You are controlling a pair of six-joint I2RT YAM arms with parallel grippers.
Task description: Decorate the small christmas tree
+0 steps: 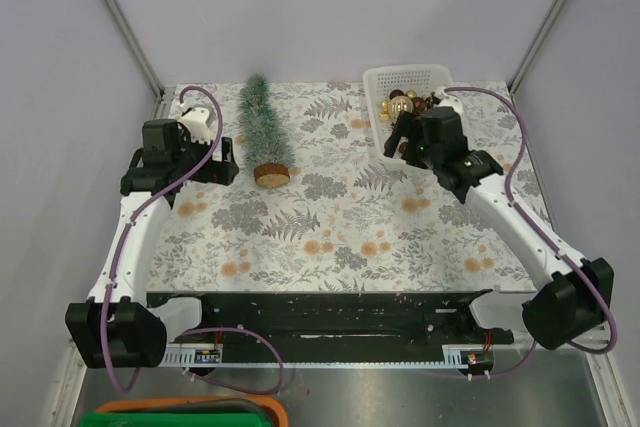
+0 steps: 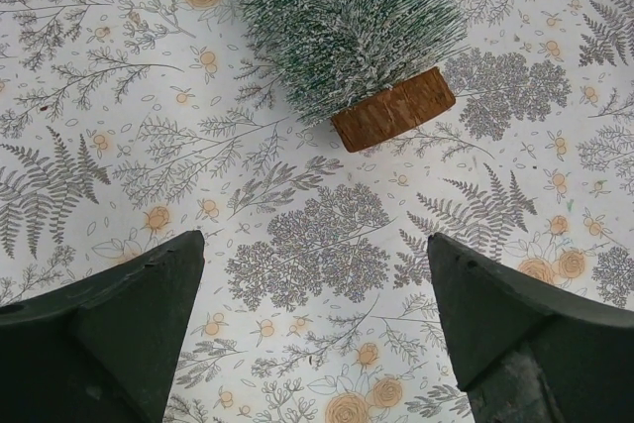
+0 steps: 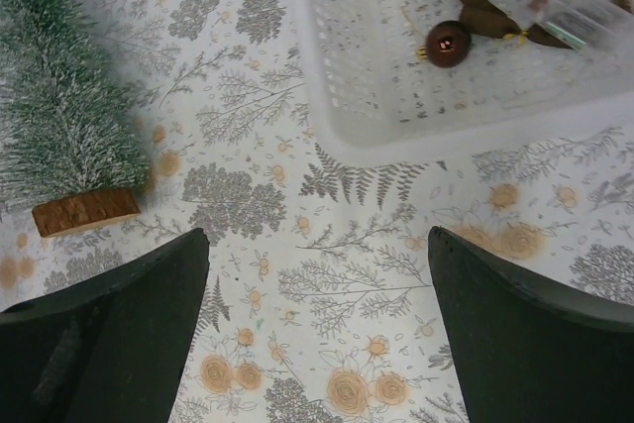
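The small christmas tree (image 1: 262, 127) lies on its side on the floral tablecloth, its wooden slice base (image 1: 271, 174) toward the arms. My left gripper (image 1: 231, 162) hovers just left of the base, open and empty. In the left wrist view the tree (image 2: 347, 27) lies ahead of the open gripper (image 2: 315, 243). My right gripper (image 1: 398, 147) hangs open and empty over the near edge of the white basket (image 1: 405, 71). The right wrist view shows the basket (image 3: 327, 96) ahead of the gripper (image 3: 317, 235), the tree (image 3: 54, 96) to its left.
Inside the basket lie loose ornaments (image 1: 405, 102), among them a brown bauble (image 3: 448, 44), a pine cone and brown bows. Grey walls enclose the table on three sides. The arms' black mounting rail (image 1: 320, 317) runs along the near edge.
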